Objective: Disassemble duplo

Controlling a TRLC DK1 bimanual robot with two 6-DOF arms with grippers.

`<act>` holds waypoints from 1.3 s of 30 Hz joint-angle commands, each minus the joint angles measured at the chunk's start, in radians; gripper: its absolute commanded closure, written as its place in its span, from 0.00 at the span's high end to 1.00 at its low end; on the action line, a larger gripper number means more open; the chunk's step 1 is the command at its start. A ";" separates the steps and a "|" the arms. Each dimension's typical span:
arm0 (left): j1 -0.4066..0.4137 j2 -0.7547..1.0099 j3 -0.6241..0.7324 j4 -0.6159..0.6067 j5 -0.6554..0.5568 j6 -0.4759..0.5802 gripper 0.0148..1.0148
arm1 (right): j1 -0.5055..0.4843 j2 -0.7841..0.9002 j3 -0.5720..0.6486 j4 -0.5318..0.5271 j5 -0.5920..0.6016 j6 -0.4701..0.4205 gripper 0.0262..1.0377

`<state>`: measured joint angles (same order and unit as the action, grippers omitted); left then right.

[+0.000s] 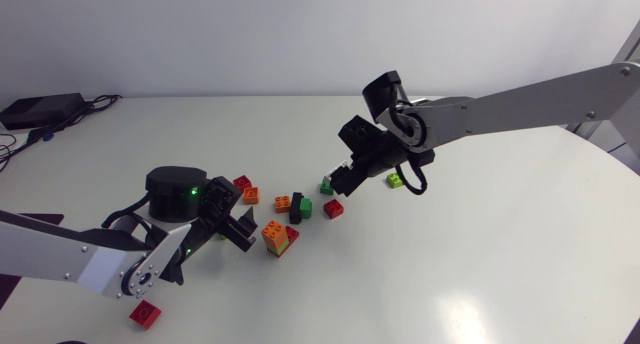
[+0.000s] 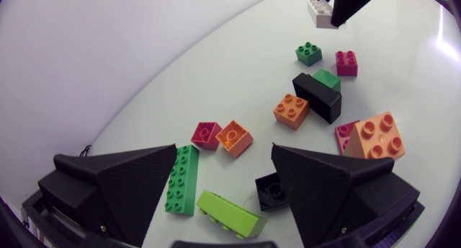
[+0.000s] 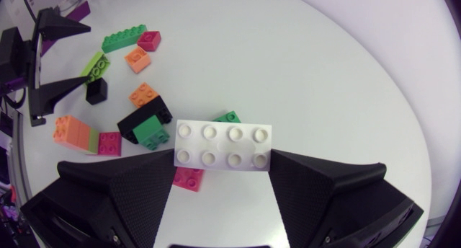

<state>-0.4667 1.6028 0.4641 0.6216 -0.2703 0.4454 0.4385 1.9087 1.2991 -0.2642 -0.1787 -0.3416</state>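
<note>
at the lower left of the head view a red plastic brick (image 1: 146, 313) lies alone beside my left arm, well apart from the rest. left of centre, my left gripper (image 1: 238, 227) hovers low with its fingers spread wide and nothing clamped. under and between them lie a long green brick (image 2: 182, 179), a lime green brick (image 2: 229, 213) and a small black brick (image 2: 270, 192), all single pieces, so i judge this hand is waiting over loose parts, not gripping.

just right of it stands a peach-orange block (image 1: 275, 231) stacked on pink and green pieces. it looks joined, and i take it for the duplo left to pull apart. near centre an orange square brick (image 1: 283, 203) sits beside a black sloped piece (image 1: 297, 204) with green against it; whether those two are joined i cannot tell. a magenta brick (image 1: 333, 209) and a small dark green brick (image 1: 326, 186) follow.

right of centre, my right gripper (image 1: 345, 176) is clamped on a white two-by-four brick (image 3: 223, 145), a finger at each short end, held clear of the white table (image 1: 500, 244), likely to be set aside. the magenta and dark green bricks crowd the spot below it. a yellow-green brick (image 1: 396, 180) lies just beyond.
</note>
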 commanded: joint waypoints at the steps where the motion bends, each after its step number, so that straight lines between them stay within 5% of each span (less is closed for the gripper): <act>1: -0.006 -0.012 0.021 0.004 -0.017 0.009 0.90 | 0.020 0.030 0.002 -0.001 0.062 -0.046 0.72; 8: -0.004 -0.014 0.019 0.006 -0.020 0.013 0.90 | 0.035 0.050 0.000 -0.001 0.130 -0.074 0.95; 14: 0.008 -0.046 0.011 0.012 -0.046 0.069 0.93 | 0.051 -0.008 -0.024 0.005 0.128 -0.080 0.96; 19: 0.240 -0.130 0.002 0.041 -0.003 0.046 0.94 | 0.083 -0.071 -0.063 0.036 0.094 -0.082 0.96; 26: 0.149 -0.060 0.001 0.043 0.003 0.055 0.95 | 0.131 -0.246 -0.173 0.048 -0.234 -0.116 0.96; 39: 0.119 -0.093 -0.007 0.067 0.008 0.026 0.94 | 0.284 -0.050 -0.112 0.068 -0.130 -0.108 0.95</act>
<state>-0.3428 1.5314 0.4641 0.6704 -0.2657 0.4965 0.7082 1.8179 1.1641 -0.1997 -0.3153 -0.4389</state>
